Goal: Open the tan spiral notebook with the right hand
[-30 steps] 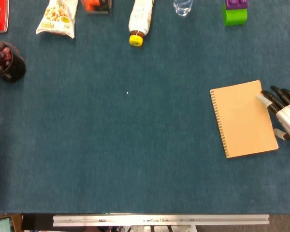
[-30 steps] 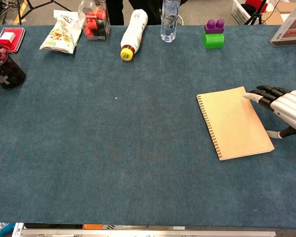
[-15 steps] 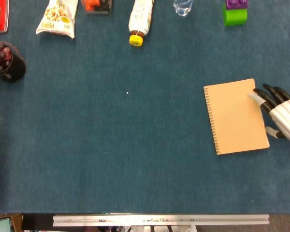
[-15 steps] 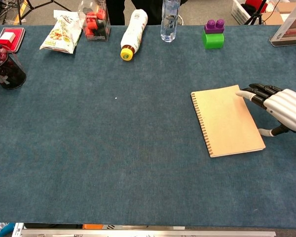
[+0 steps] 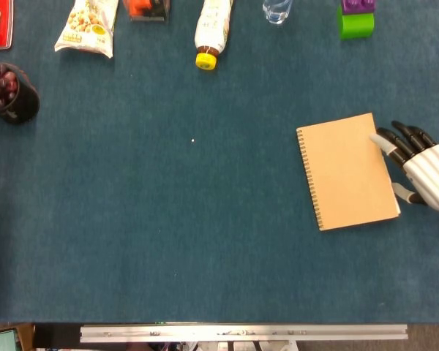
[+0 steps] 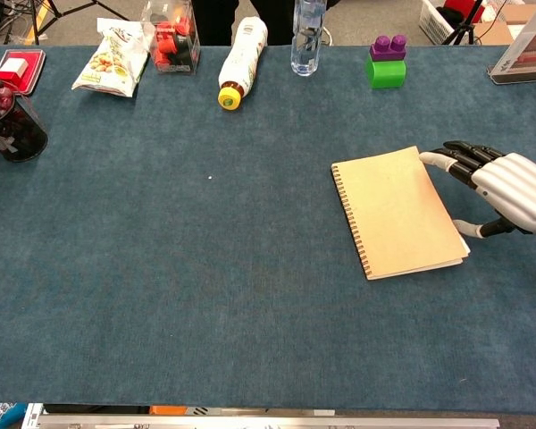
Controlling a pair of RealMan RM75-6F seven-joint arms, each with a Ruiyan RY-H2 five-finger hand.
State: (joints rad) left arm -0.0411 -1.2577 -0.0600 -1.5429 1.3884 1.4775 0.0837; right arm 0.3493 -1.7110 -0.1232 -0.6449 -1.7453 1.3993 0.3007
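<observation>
The tan spiral notebook lies closed and flat on the blue table, its spiral binding along the left edge. My right hand sits at the notebook's right edge, fingers stretched out and touching the cover's upper right corner, thumb near the lower right edge. It holds nothing. In the chest view the lower right corner of the cover looks slightly raised. My left hand is out of both views.
Along the far edge stand a green and purple block, a clear bottle, a lying yellow-capped bottle, a snack bag and a red item in a clear box. A dark cup of grapes is at the left.
The notebook has slid to the left and slightly away, pushed by my right hand, which moved left with it at the right edge.
</observation>
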